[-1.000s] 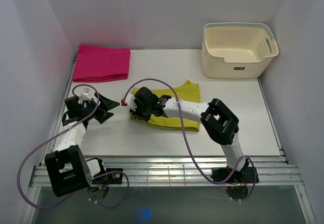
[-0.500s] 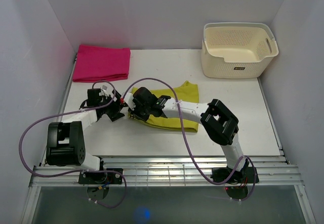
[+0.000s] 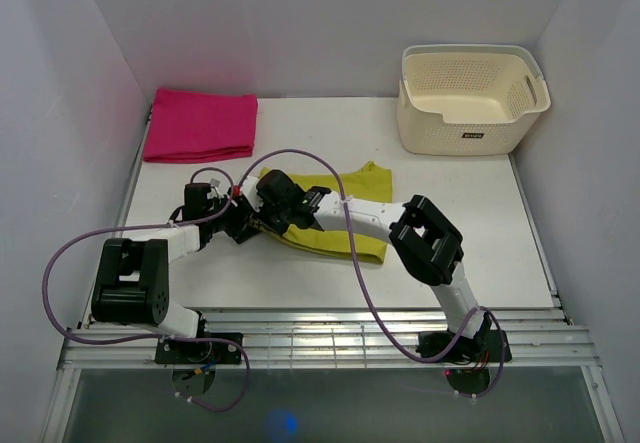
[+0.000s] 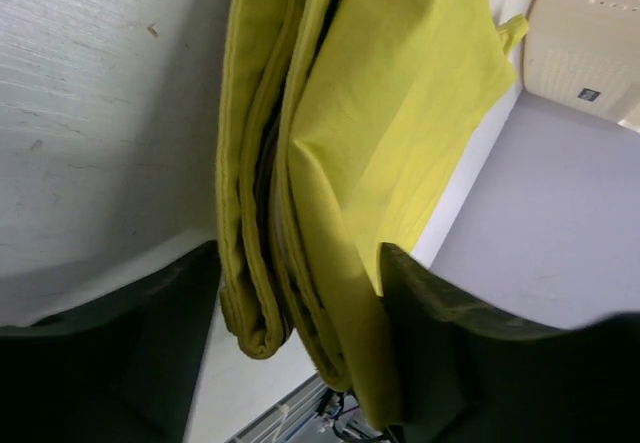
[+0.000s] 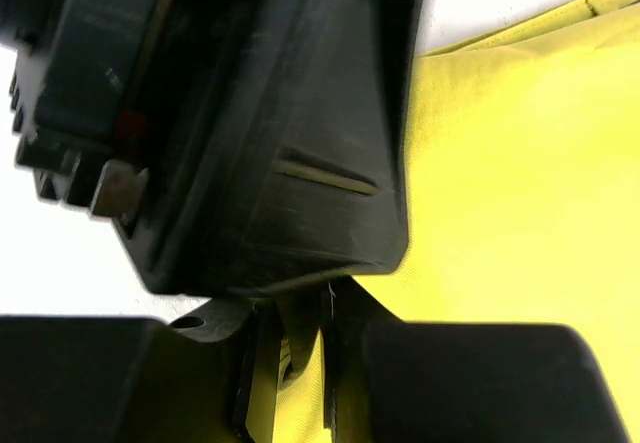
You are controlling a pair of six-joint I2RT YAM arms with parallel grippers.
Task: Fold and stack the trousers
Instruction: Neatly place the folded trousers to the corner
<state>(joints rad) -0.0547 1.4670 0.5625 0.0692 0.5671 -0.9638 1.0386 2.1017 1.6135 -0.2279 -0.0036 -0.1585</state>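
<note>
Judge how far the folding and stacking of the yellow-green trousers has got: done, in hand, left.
Done: the trousers lie folded into a layered bundle mid-table. In hand: the right pincer is shut on the bundle's edge, and the open left pincer straddles the folded edge at the same end. Left: stacking; the bundle lies apart from the folded pink cloth, probably its place.

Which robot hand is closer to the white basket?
Right, but only just. The right gripper pinches the trousers' left end. The left gripper sits just beyond it, farther from the basket at the back right.
</note>
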